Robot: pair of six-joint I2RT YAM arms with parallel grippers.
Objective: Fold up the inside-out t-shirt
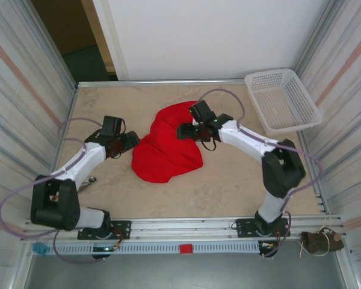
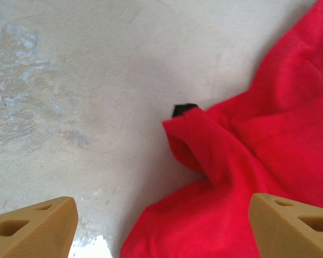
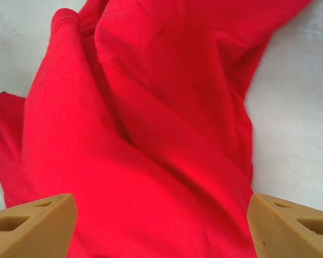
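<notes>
Here, the inside-out t-shirt (image 1: 168,150) lies crumpled in a red heap at the middle of the surface (image 1: 228,180), between the two arms. The left pincer (image 1: 131,140) is at the heap's left edge, and its tan fingers (image 2: 32,228) are spread wide, with bare surface and a fold of cloth between them and nothing gripped. The right pincer (image 1: 185,130) is over the upper right part of the heap, also wide open, gripping nothing; a white basket (image 1: 283,99) stands in the upper right corner.
</notes>
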